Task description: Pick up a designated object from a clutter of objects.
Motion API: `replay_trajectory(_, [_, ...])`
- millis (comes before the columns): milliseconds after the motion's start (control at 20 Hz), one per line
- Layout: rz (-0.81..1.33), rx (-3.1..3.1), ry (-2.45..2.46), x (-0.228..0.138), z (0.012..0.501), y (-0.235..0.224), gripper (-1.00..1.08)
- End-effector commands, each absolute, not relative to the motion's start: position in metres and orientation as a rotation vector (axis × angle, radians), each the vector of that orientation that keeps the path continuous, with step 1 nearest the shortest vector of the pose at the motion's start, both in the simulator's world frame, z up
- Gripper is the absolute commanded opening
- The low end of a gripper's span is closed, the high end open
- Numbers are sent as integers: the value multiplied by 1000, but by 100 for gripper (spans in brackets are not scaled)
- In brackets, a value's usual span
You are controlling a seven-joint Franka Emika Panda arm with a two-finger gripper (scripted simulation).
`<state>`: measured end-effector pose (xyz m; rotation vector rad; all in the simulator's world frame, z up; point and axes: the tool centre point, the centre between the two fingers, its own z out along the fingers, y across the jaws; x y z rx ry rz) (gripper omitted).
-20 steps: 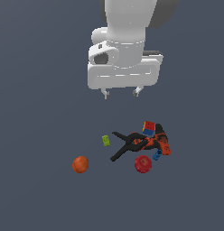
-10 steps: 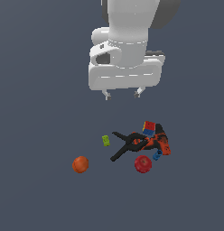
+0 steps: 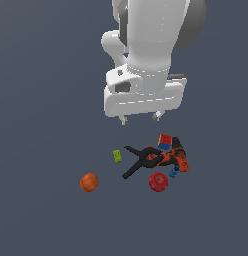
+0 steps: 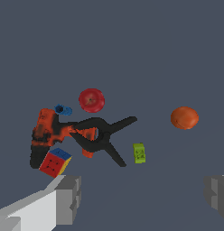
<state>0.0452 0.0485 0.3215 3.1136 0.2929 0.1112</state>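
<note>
The white parallel-jaw gripper (image 3: 140,119) is seen hanging high above the dark grey floor (image 3: 41,100), well apart from every item. In the wrist view its two grey fingers (image 4: 68,198) stand wide apart with nothing between them: the hand is released and empty.

The designated object, a dark red, apple-like round fruit with a dimpled top (image 3: 158,181), is found at the edge of the clutter. Taking the black scissor-like clamp (image 3: 141,160) as clock centre in the exterior view, the fruit lies at about 5 o'clock, near the clamp's jaws but seemingly not touching them. A tiny blue piece (image 3: 174,172) sits just beside the fruit, at about its 2 o'clock. The orange-red and black drill (image 3: 176,156) lies at the clamp's 3 o'clock, touching or overlapping it; which of the two cannot be told. The red-and-blue cube (image 3: 165,142) rests at about 1 o'clock, against the drill. A tiny green block (image 3: 117,156) lies at 9 o'clock, apart from the clamp. A lighter orange ball (image 3: 89,182) lies well apart at 8 o'clock.

Step judged in hand: approach, before descent; nothing is grasped yet. The next move is judged to call for centring the open jaws over the fruit, then lowering with the fingers turned so that neither strikes the blue piece or the clamp. The round fruit may roll if nudged off-centre.
</note>
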Motion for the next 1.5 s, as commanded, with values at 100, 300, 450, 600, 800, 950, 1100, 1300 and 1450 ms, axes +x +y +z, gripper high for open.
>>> replay_trajectory(100, [95, 3106, 359, 65, 296, 60, 100])
replay_trajectory(300, [77, 3096, 432, 85, 266, 74, 100])
replay_trajectory(450, [64, 3089, 487, 98, 241, 85, 100])
replay_trajectory(600, [51, 3081, 542, 110, 215, 96, 100])
replay_trajectory(800, [35, 3071, 614, 124, 179, 111, 100])
replay_trajectory(950, [24, 3064, 659, 130, 154, 121, 100])
replay_trajectory(1100, [15, 3059, 695, 135, 134, 129, 100])
replay_trajectory(1300, [7, 3053, 731, 139, 113, 136, 100])
replay_trajectory(1450, [3, 3050, 748, 140, 103, 140, 100])
